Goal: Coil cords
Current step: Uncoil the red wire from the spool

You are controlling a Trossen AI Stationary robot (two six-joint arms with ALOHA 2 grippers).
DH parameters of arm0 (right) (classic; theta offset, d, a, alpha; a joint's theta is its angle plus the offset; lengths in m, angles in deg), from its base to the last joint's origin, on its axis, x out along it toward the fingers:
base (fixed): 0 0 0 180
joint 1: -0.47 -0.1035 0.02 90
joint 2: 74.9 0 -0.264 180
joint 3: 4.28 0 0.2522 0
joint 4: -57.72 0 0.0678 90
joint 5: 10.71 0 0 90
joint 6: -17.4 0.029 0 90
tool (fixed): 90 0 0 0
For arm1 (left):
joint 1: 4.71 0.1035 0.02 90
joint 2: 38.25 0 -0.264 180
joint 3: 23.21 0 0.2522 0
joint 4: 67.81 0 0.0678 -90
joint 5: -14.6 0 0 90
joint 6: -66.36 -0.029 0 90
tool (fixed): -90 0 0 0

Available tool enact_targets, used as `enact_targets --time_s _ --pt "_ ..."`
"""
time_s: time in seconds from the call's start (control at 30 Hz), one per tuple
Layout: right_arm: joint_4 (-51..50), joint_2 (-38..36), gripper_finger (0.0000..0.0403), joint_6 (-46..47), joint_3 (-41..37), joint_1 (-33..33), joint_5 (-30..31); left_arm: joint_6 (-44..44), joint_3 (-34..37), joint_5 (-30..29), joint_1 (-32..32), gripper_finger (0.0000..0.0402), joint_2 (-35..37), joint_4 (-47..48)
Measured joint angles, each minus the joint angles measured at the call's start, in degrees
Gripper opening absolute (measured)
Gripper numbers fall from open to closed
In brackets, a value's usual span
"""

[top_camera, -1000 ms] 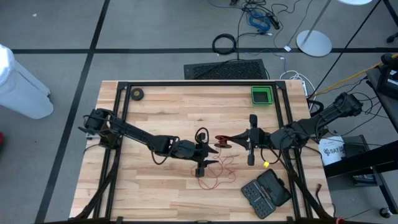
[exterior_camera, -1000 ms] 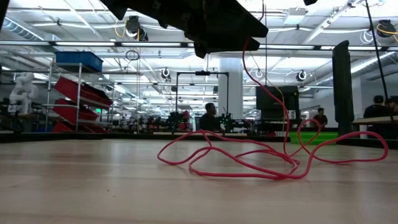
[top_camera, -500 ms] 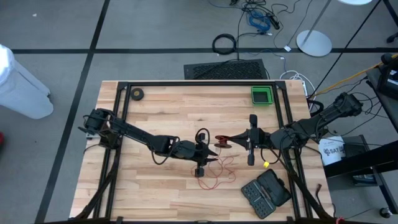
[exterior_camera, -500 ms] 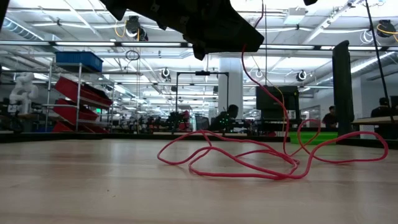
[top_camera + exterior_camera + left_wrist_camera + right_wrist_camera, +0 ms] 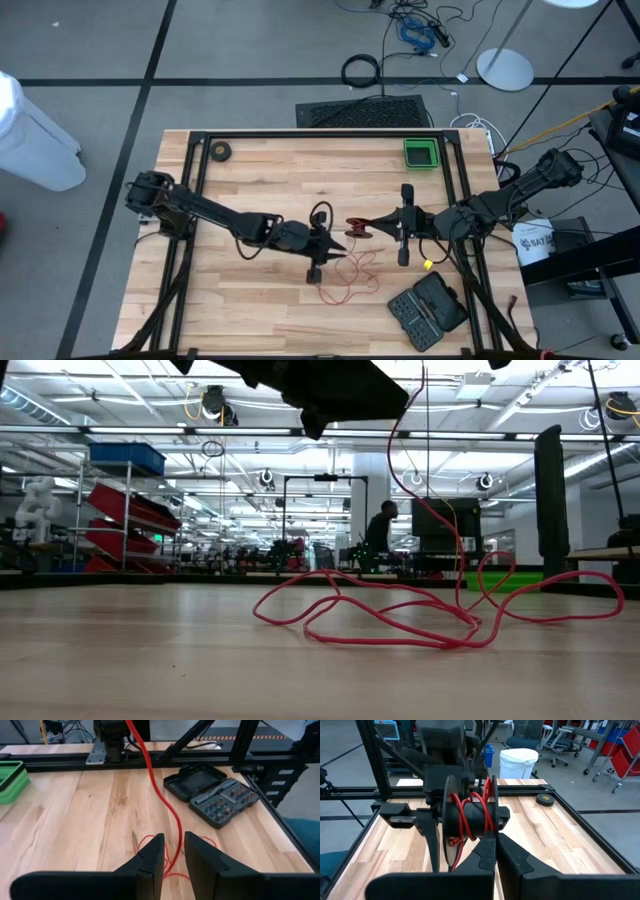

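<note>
The thin red cord (image 5: pixel 400 622) lies in loose loops on the wooden table (image 5: pixel 250 180), and one strand rises from them to the small black reel (image 5: pixel 357 229). That strand (image 5: pixel 161 795) runs through the gap of my left gripper (image 5: pixel 173 854), which is open above the loops (image 5: pixel 352 282) and points toward the table's right. Whether the strand touches a finger, I cannot tell. My right gripper (image 5: pixel 380 227) is shut on the reel (image 5: pixel 470 817), which has several red turns on its hub. My right gripper holds the reel by the lower edge of the flange nearest to it (image 5: pixel 492 827), pinched between its two fingers. They come nearly level from the table's right, and they hide the exact place of contact. The reel is lifted clear of the table, its axis level.
A green bin (image 5: pixel 421 153) stands at the far right and an open black bit case (image 5: pixel 428 308) at the near right. A small black ring-shaped roll (image 5: pixel 220 151) lies at the far left. Black frame rails (image 5: pixel 300 134) border the table. A person (image 5: pixel 380 532) stands far behind.
My left gripper has risen a little and drawn slightly toward the table's left, with the red strand still running past it. The loops on the table have not moved.
</note>
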Motion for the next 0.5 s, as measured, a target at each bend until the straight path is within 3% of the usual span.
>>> enact_targets --time_s 0.5 --pt "0.22 0.00 0.0000 0.00 0.00 0.00 0.02 0.02 0.00 -0.13 -0.42 0.0093 -0.11 0.59"
